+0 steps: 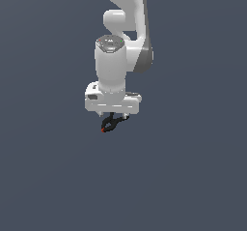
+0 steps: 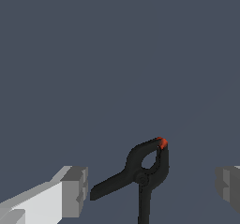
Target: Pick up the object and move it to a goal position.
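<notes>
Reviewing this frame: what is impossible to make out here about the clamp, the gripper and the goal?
- Exterior view: the black clamp is too small, partly hidden under the gripper; the fingers cannot be told apart.
- Wrist view: one clamp handle is cut off by the picture edge, as is most of one finger.
- Neither view shows a goal marker or whether the clamp rests on the surface.

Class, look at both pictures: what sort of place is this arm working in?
Probably a bare simulated test scene: a flat, featureless grey ground, one white arm, and a small black clamp between its open claw.
</notes>
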`<state>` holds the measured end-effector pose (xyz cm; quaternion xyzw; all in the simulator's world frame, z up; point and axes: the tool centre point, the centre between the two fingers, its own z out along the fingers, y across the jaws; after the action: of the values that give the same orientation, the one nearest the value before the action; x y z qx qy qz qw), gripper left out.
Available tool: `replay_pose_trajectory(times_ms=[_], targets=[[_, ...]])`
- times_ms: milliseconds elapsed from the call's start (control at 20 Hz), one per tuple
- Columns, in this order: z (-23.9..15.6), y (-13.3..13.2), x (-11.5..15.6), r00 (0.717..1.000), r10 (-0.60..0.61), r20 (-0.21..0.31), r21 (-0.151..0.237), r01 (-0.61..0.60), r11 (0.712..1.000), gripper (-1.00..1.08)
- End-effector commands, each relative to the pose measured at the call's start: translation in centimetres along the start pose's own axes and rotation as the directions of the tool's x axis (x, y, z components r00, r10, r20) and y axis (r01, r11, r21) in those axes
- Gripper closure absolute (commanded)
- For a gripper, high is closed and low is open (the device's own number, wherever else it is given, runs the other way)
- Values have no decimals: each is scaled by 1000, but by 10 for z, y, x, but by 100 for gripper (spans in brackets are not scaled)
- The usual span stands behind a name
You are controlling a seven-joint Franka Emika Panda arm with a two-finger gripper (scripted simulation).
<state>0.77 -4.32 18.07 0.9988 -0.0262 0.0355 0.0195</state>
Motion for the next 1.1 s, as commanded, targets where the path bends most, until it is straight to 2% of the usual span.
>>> replay_pose_trajectory(times_ms=[0,200,400,750,1050], targets=[[8,1,-4,999,37,5,4,-37,999,-92],[24,3,-15,993,119,17,10,-120,993,-92],[44,6,-29,973,228,33,14,-229,973,-92],[80,13,-58,902,427,62,7,-428,904,-92],[98,17,-75,845,529,75,-4,-530,848,-92]])
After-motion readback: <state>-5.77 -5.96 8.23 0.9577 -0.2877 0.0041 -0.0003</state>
